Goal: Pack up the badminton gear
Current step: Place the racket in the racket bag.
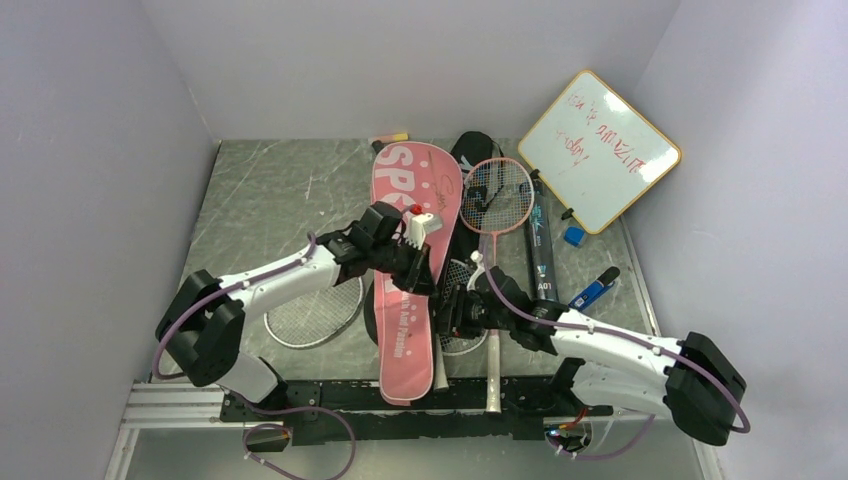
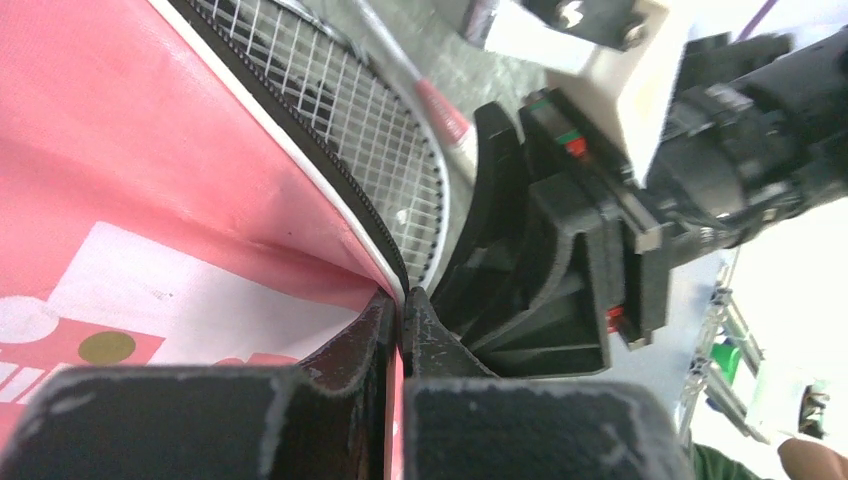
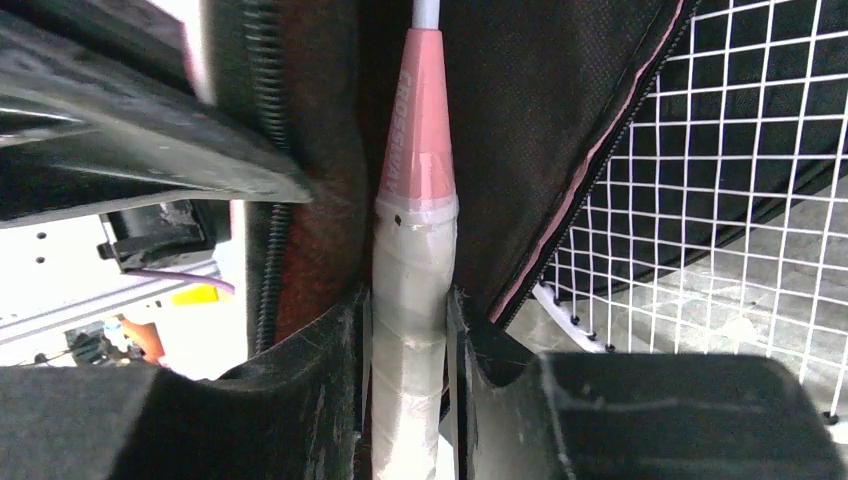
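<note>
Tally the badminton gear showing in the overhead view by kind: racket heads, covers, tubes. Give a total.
Racket heads: 3 (pink-framed head, left white-framed head, middle white-framed head, partly hidden)
Racket covers: 2 (pink cover, black cover)
Tubes: 1 (dark tube)
Total: 6

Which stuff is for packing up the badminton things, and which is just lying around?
For the job: pink SPORT cover, black cover, pink-framed racket, white-framed racket, dark tube.
Just lying about: whiteboard, pink-yellow marker, blue marker.
</note>
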Controlling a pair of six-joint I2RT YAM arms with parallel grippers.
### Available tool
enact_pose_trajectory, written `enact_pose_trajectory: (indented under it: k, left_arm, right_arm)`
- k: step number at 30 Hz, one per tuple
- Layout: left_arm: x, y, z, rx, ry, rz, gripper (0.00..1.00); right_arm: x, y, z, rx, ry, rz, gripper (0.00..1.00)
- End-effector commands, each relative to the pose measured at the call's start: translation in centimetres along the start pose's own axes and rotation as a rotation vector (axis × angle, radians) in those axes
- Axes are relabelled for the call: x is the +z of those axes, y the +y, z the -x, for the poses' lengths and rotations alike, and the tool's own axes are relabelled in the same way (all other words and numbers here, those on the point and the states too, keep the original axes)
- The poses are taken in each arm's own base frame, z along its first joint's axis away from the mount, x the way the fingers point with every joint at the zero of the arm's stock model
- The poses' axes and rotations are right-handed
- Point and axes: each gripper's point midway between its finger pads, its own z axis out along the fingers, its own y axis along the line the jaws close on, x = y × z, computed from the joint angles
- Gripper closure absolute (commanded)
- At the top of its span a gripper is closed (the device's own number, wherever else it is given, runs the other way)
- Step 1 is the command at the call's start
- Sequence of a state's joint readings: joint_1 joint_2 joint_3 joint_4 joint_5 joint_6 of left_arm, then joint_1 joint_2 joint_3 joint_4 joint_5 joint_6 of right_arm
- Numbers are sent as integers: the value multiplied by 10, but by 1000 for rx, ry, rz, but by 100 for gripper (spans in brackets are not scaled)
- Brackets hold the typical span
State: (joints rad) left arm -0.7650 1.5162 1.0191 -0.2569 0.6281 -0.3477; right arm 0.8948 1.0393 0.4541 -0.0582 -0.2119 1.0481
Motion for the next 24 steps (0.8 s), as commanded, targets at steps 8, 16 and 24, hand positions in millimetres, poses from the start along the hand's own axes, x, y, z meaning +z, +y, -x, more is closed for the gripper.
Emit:
enact_pose_trajectory:
  k: [8, 16, 24]
  left_arm:
    - [-20, -94, 26, 82, -117, -313, 95]
    - [-21, -97, 5, 75, -71, -354, 95]
    - [-45, -145, 14, 5, -172, -632, 95]
  right_arm:
    - [-35, 61, 53, 86, -275, 227, 98]
    - [-63, 61, 73, 117, -403, 193, 100]
    - [-52, 77, 75, 149, -390, 294, 100]
